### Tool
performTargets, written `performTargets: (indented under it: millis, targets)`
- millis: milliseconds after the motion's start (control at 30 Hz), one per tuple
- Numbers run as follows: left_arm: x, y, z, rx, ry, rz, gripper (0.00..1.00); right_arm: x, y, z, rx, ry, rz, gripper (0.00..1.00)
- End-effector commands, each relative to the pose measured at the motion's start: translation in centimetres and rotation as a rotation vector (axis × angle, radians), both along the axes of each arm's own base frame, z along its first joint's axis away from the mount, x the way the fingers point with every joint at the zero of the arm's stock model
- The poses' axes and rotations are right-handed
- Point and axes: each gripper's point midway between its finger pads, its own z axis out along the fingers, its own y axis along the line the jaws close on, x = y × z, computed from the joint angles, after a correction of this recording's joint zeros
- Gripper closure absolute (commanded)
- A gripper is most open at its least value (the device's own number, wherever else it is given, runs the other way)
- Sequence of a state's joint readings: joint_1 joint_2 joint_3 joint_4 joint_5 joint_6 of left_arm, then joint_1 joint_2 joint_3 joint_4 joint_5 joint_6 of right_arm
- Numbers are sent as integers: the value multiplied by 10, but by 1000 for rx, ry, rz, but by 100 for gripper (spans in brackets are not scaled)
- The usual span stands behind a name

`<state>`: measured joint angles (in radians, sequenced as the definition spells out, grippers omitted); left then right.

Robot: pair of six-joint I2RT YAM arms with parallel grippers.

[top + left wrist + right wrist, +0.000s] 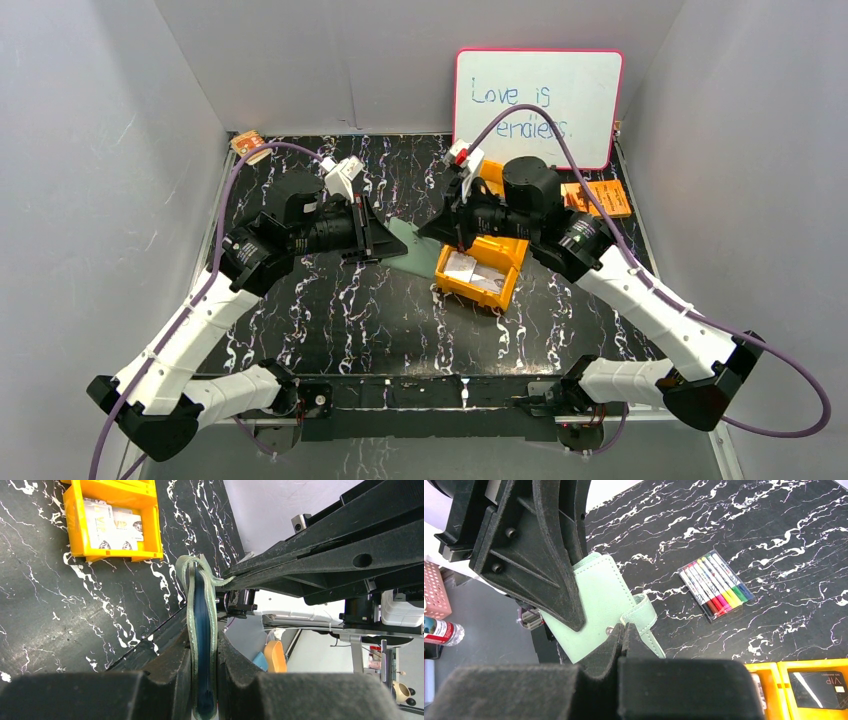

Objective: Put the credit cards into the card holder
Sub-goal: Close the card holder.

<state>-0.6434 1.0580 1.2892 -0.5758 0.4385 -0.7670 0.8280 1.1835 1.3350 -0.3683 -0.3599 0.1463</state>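
Top external view, going left to right: the left pincer (pixel 381 238) is clenched on the mint card holder (pixel 412 250) and holds it edge-on above the bench (pixel 350 310), I'd guess so the other arm can get at it. The right pincer (pixel 440 232) is pinched tight on its little strap tab (pixel 642 611), probably to peel the flap open. The credit cards (pixel 472 270) aren't in yet. They're lying in the near compartment of the orange bin (pixel 470 293), just right of the wallet.
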Motion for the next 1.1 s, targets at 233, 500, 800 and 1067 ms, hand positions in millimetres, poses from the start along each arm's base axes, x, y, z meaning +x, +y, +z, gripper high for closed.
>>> performTargets:
  millis: [233,500,800,1067]
  targets:
    - [-6,-7,22,-77,-38,-46,100,-10,6,8,24,-41,31,100]
    - [-3,-6,22,-75,-40,-26,100,-18,7,7,29,-29,62,100]
    - [1,-4,25,-75,-45,3,100,-24,8,5,23,-21,86,100]
    - [6,-4,24,-72,-39,27,100,-26,6,1,11,-23,82,100]
